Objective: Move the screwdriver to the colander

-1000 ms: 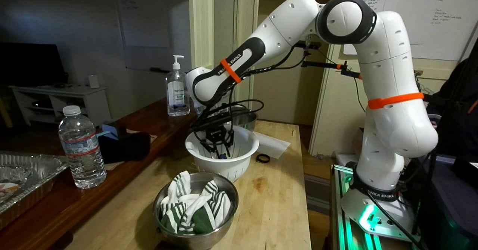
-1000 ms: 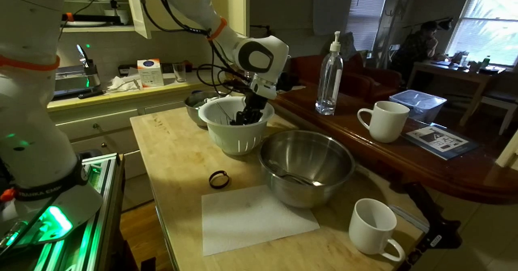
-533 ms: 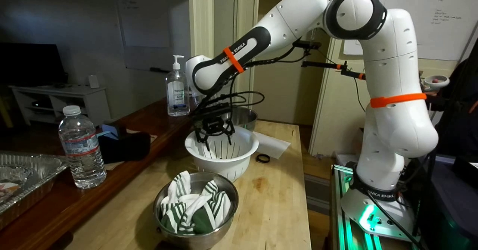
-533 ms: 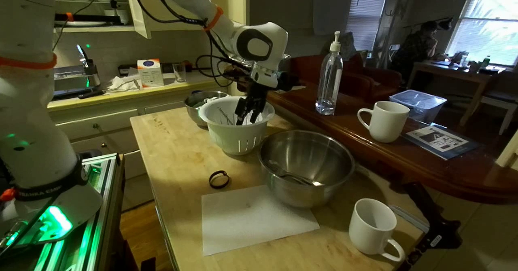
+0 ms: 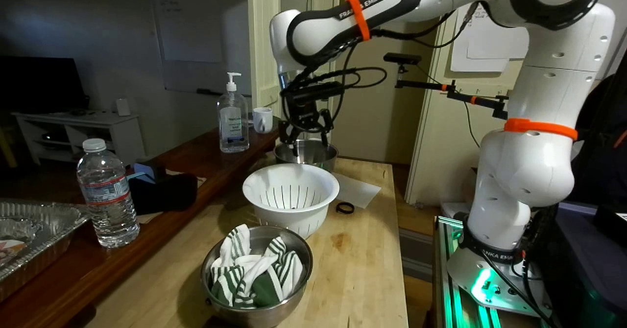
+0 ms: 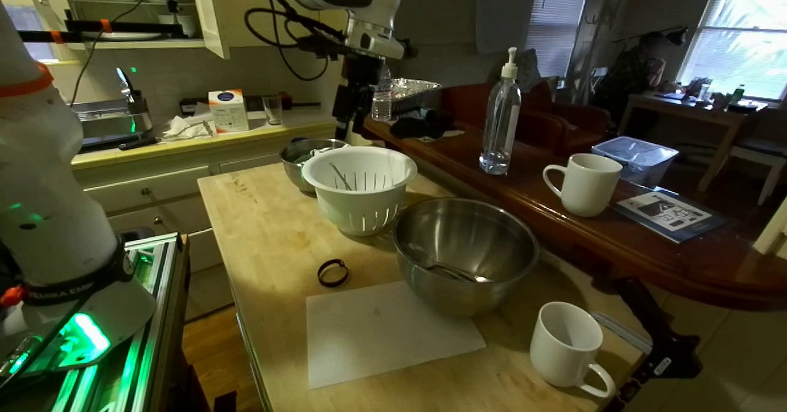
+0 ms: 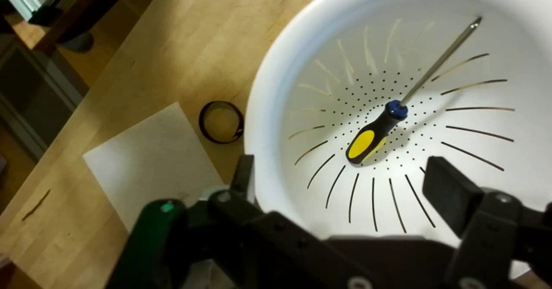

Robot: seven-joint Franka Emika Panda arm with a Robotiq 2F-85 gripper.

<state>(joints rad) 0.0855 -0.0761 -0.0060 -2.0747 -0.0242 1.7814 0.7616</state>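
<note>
Wrist view: screwdriver [image 7: 396, 110] down in the colander [image 7: 269, 95], pincer [image 7: 340, 172] apart with nothing held

Your pincer's fingers [image 7: 450, 192] stand wide apart, nothing between them, and in both exterior views they hang higher than the colander's rim. From them the screwdriver lies below and ahead, inside the colander: handle [image 7: 373, 136] on the perforated floor and nearer the fingers, long axis slanting to the upper right of the wrist view, blade [image 7: 440, 62] raised with its tip close to the far wall. You can't tell whether the tip touches.

The placing looks done, so your next move is probably just to lift clear. Go up before you swing, since a finger overlaps the rim in the wrist view and a low sweep might catch it.

On the wooden table [image 6: 270, 215] a black band [image 6: 333, 273] lies near the colander, apart from it, with a sheet of paper [image 6: 369, 344] past it. In both exterior views the colander stands between a steel bowl [image 6: 442, 292] with metal utensils [image 6: 457, 272] and a second bowl [image 5: 284, 308] with striped cloth [image 5: 267, 286]. Farther out, on the dark ledge [image 6: 522, 197], a pump bottle [image 6: 499, 129] and a water bottle [image 5: 108, 196] stand tall; give them room if you turn that way
</note>
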